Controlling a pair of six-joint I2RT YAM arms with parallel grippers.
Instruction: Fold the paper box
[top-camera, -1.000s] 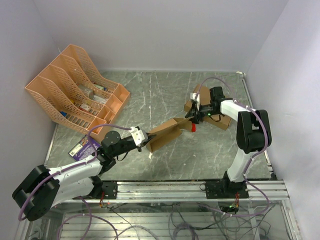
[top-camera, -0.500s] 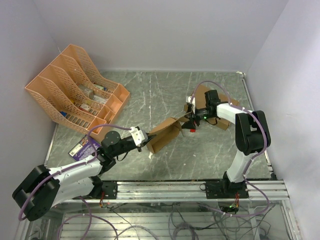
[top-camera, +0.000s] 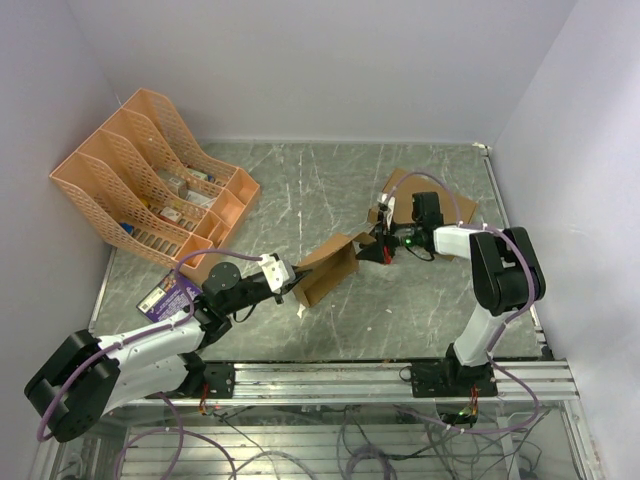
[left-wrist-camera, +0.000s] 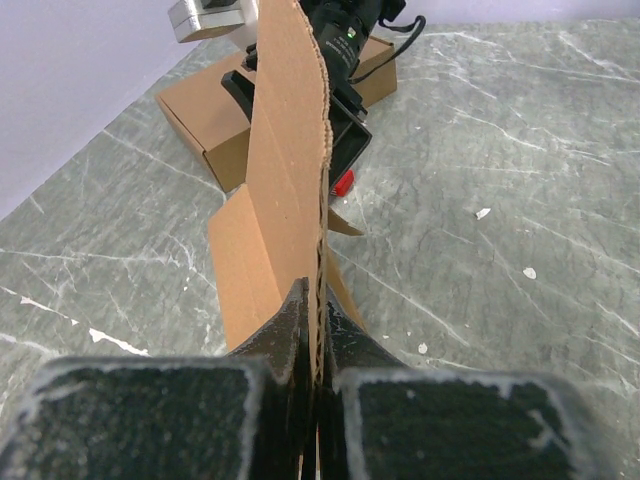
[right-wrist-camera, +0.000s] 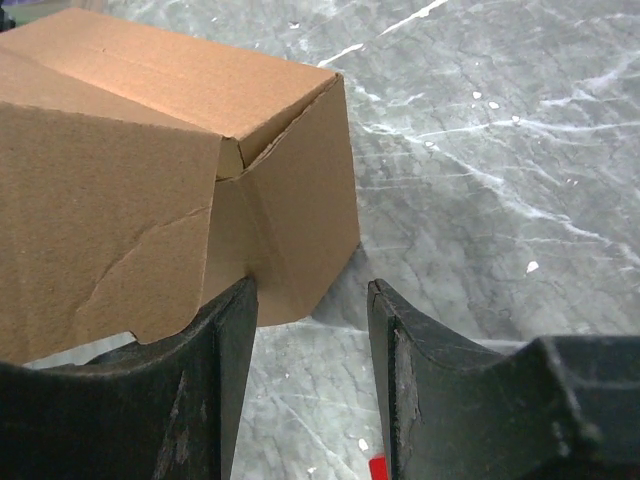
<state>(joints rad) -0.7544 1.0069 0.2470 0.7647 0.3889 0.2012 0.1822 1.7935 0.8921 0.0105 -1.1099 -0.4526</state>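
Holding the paper box (top-camera: 328, 268) firmly is the job of my left pincer (top-camera: 290, 283). It is clenched hard on one thin edge of the cardboard, at the 8 o'clock end of the box. My right pincer (top-camera: 376, 250) waits at the other end, at 2 o'clock from the box. Its two fingers (right-wrist-camera: 228, 365) are spread apart and nothing is squeezed between them.

I think the step now is to fold in the loose flap (right-wrist-camera: 100, 230) at that far end. To do it well, my left pincer should not let the edge slip or twist. My right pincer should come in slowly and push the flap along its fold line. It should not poke the flat side, because this cardboard is thin and will dent.

The box is plain brown and only half made. At the far end the sides stand up in a boxy shape with one sharp corner. The loose flap there has a crinkle line across it. From my left wrist, the sheet stands up on its edge, and that edge looks bumpy. A side piece sticks out toward 9 o'clock.

The box is near the middle of the grey table (top-camera: 300, 190), a little toward 6 o'clock. I cannot tell if its bottom rests on the table or hangs just above it.

A bigger cardboard box (top-camera: 458, 207) sits at 2 o'clock, just behind my right arm, so I should not bump it. The peach file rack (top-camera: 150, 190) is far off at 10 o'clock.
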